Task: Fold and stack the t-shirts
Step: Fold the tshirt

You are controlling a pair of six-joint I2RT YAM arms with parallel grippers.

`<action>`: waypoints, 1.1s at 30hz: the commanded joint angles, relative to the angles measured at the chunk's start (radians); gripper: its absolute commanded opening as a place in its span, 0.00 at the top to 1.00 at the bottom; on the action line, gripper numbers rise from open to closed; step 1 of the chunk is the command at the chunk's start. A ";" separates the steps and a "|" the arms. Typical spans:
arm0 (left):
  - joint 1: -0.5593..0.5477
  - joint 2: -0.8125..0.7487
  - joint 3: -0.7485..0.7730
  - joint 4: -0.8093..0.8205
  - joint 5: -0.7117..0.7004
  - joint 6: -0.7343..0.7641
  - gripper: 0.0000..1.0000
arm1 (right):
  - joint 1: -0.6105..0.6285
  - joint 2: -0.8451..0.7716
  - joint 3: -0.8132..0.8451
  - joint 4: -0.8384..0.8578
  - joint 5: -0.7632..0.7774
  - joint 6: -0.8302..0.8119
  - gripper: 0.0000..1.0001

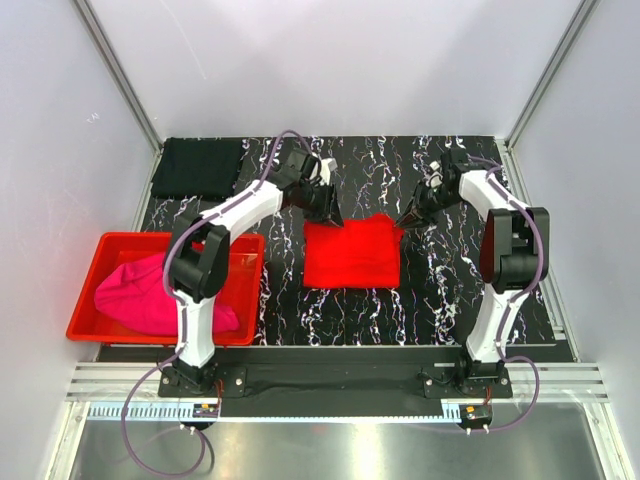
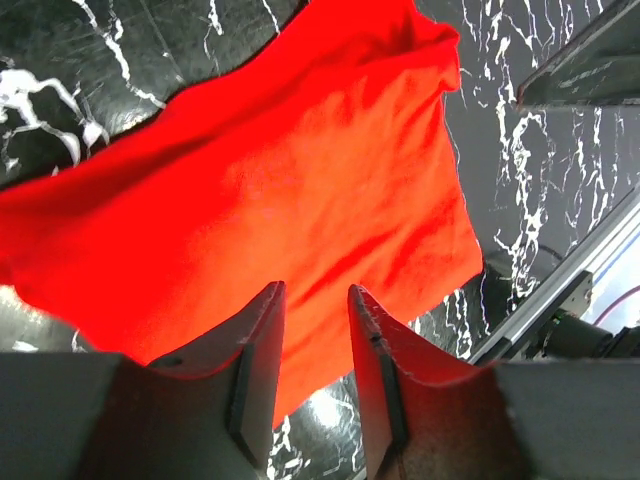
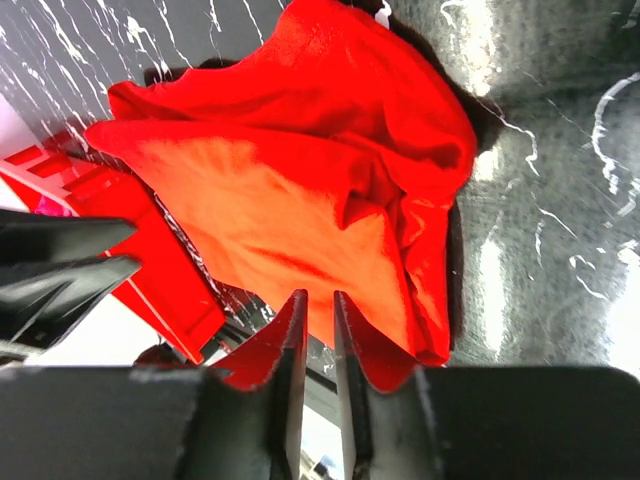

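Observation:
The bright red t-shirt (image 1: 350, 253) lies folded into a rough rectangle in the middle of the table. It also shows in the left wrist view (image 2: 260, 180) and the right wrist view (image 3: 290, 170), where its right side is bunched in folds. My left gripper (image 1: 331, 211) hovers at its back left corner, jaws open and empty (image 2: 315, 290). My right gripper (image 1: 408, 218) is at its back right corner, jaws a narrow gap apart with nothing between them (image 3: 318, 295). The black t-shirt (image 1: 200, 167) lies folded at the back left. The magenta t-shirt (image 1: 160, 295) is heaped in the red bin (image 1: 95, 262).
The red plastic bin stands at the table's left front, and its corner shows in the right wrist view (image 3: 160, 270). The dark marbled table top (image 1: 450, 290) ends in metal rails at the front. White walls close in the back and both sides.

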 commanded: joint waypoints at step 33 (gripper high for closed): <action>0.170 0.243 0.282 -0.095 -0.024 0.063 0.52 | -0.015 0.435 0.422 -0.013 0.084 0.066 0.71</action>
